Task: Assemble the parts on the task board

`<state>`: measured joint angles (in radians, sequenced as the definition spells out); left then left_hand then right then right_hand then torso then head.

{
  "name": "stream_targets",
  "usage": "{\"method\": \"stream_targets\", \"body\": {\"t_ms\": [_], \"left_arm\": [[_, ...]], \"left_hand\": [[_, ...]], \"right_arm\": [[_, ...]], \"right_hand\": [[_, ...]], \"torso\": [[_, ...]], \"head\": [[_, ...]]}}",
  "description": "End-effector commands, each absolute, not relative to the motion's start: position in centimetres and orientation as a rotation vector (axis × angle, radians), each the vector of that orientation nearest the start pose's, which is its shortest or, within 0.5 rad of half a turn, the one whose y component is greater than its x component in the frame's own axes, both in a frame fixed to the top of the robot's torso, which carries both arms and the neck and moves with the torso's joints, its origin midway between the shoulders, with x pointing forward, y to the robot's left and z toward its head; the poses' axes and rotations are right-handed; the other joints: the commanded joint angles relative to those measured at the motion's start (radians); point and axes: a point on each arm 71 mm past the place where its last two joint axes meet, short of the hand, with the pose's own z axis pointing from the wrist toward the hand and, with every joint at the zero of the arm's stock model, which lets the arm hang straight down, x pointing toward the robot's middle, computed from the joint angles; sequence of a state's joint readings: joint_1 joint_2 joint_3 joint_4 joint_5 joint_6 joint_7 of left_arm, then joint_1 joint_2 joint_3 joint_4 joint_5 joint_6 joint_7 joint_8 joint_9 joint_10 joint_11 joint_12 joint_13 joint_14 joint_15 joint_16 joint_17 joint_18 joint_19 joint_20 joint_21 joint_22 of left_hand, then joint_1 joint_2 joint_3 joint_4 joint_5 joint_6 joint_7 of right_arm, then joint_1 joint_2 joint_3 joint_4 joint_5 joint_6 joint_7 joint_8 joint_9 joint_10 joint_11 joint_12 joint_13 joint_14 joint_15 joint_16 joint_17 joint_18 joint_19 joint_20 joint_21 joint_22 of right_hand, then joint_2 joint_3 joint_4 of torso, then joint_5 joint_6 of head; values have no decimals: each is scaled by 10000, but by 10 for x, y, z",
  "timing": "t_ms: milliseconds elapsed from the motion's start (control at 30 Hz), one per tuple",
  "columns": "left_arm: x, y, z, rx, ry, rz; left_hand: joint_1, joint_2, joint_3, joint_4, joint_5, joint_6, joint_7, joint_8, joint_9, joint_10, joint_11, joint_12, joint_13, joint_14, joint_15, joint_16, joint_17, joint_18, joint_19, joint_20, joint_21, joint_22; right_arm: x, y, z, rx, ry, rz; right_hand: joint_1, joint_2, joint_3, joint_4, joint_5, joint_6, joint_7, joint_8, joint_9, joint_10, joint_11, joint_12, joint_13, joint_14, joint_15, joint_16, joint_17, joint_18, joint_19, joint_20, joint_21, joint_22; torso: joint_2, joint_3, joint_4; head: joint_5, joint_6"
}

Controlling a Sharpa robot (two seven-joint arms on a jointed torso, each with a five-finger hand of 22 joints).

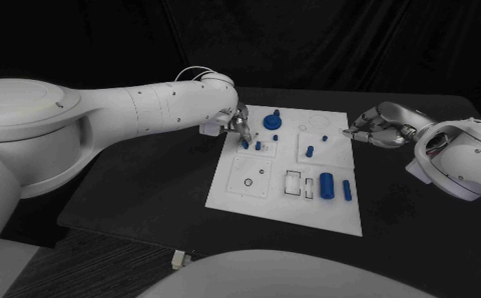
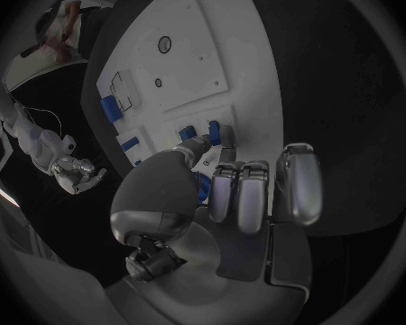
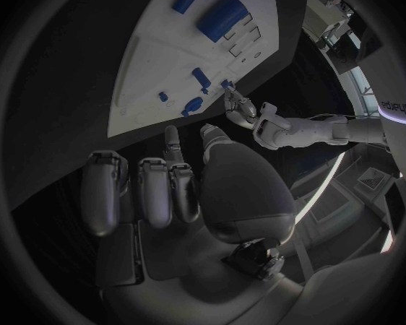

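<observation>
- On the black bench lies the white board, long side running away from the robot, with blue parts spread over it.
- Left hand hangs over the board's far left corner. Its fingers reach down to two short blue pegs standing in a small square plate there; they look to be touching or pinching one peg, but I cannot tell whether it is truly gripped.
- Right hand hovers just off the board's far right edge, fingers curled in, nothing seen in them.
- Other parts: a blue knob near the far edge, a small peg upright in the right-hand square plate, a thick cylinder and a slim pin lying flat near the slots toward the near right.
- Judged progress: early to middle. Several parts are seated, the cylinder and pin are not yet placed, and round holes on the near left stand open.
- Risk one: the two pegs stand close together, so a finger closing on one could tip or unseat the other.
- Risk two: if the peg is not square to its hole, pressing down may jam it or shift the board, which shows no clamp.
- Risk three: the cylinder lies on its side and could roll sideways toward the right edge if the board is nudged.
- Writing: no label readable on the board or parts. In the right wrist view, dark lettering shows on my own white body, too small to read with confidence.
</observation>
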<state>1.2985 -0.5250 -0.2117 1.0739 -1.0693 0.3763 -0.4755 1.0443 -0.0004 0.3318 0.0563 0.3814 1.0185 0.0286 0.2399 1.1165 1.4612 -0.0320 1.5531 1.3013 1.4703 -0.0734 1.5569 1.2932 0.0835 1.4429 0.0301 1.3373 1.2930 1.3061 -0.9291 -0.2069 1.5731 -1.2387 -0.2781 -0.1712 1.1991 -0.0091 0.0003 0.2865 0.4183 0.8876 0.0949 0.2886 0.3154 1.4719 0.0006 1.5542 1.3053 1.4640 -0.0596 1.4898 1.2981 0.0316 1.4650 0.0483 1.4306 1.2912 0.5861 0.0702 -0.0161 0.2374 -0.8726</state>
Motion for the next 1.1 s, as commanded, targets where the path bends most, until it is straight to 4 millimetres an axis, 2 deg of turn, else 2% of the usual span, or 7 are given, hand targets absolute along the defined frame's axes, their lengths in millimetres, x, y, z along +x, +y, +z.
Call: {"method": "stream_targets", "body": {"t_ms": [33, 367, 800, 1100], "left_arm": [[536, 191, -260, -35, 25208, -1750], [535, 190, -258, -200, 24838, -2081], [534, 193, -253, -813, 23738, -2671], [529, 195, -247, -1142, 22909, -3283]], "left_hand": [[-30, -232, 743, -226, 299, 232, -65, -72, -46, 1096, -117, 177, 2695, 1005, -151, 139, 2776, -269, 122, -47, -162, 2005], [-125, -376, 1559, -809, 549, 426, -128, 58, 118, 1096, -193, 177, 2695, 1005, -222, 139, 2776, -288, 200, -114, -97, 2046], [-165, -398, 1604, -839, 549, 422, -119, 62, 134, 1096, -192, 177, 2695, 1005, -229, 139, 2776, -293, 214, -119, -78, 2052], [-249, -410, 1657, -838, 405, 334, -102, 25, 148, 1096, -182, 177, 2695, 1005, -227, 139, 2776, -294, 222, -125, -85, 2052]], "right_arm": [[472, -238, -201, 357, 18704, 5699], [473, -239, -201, 385, 18757, 5626], [473, -241, -202, 409, 18815, 5556], [473, -242, -202, 428, 18846, 5511]], "right_hand": [[320, 90, 253, -106, 256, -50, -7, 52, 36, 989, 124, 166, 2655, 741, 40, -122, 1015, 130, 270, 52, -281, 2184], [363, 97, 272, -112, 305, -49, -4, 52, 33, 989, 127, 166, 2655, 737, 44, -130, 999, 133, 264, 54, -297, 2180], [422, 101, 297, -126, 359, -54, -1, 49, 28, 989, 129, 166, 2655, 733, 46, -142, 975, 141, 249, 57, -333, 2168], [456, 98, 309, -136, 379, -68, -1, 41, 22, 989, 126, 166, 2655, 725, 45, -161, 939, 147, 239, 58, -357, 2160]], "torso": [[2, 0, 5], [0, -2, -1], [-4, 0, -2], [-3, 0, 4]], "head": [[4, 0], [12, 0], [19, 0], [-17, 0]]}}
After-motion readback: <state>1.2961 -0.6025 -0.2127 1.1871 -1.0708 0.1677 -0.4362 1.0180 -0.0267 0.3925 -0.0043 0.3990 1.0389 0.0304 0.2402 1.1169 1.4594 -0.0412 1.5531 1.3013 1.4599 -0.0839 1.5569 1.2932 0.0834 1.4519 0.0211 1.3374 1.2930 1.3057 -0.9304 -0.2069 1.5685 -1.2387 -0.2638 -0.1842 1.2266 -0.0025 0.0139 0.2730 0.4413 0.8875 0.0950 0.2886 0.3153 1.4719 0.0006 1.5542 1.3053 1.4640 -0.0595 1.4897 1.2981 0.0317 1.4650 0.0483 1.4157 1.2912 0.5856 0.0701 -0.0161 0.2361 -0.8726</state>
